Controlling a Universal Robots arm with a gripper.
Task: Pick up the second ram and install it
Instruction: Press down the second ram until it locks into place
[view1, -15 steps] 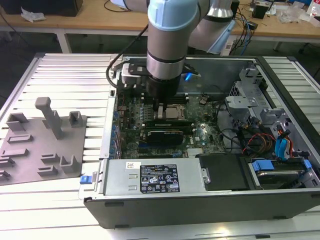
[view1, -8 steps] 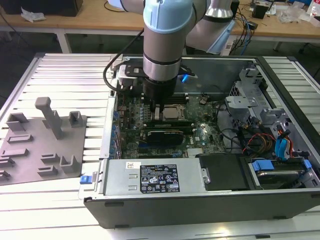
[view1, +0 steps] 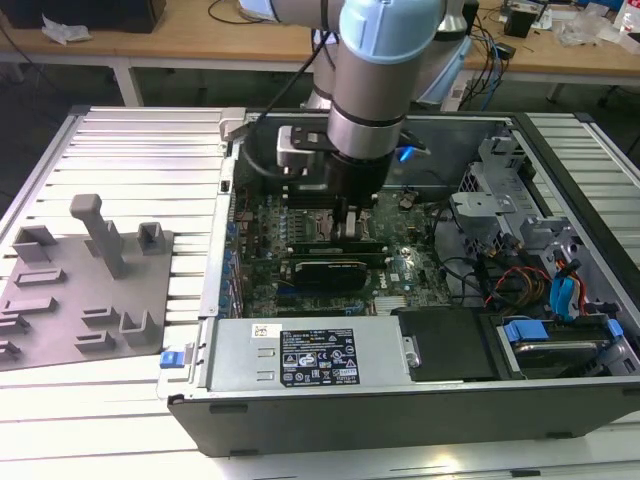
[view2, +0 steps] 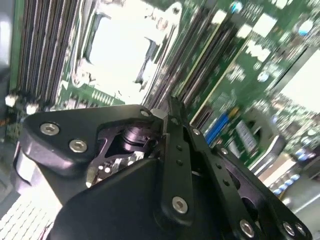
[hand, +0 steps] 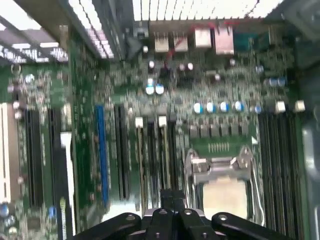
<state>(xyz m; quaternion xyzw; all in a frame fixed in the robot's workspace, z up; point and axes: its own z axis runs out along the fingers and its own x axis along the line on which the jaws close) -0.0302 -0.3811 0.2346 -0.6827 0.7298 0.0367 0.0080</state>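
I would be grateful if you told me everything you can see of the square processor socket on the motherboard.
The processor socket is a square frame of shiny, silvery metal around a pale, bright centre plate. It lies flat on the green motherboard. What looks like a thin wire lever runs along its edge. Long dark memory slots flank it on two opposite sides. Nothing appears to touch it; the gripper hangs above the slots next to it.

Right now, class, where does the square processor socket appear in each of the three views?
Exterior view: the processor socket sits mid-way across the green motherboard.
Second wrist view: it is the pale square.
First wrist view: it is the pale square under a metal frame.
Shared landmark: the long black memory slots alongside it.
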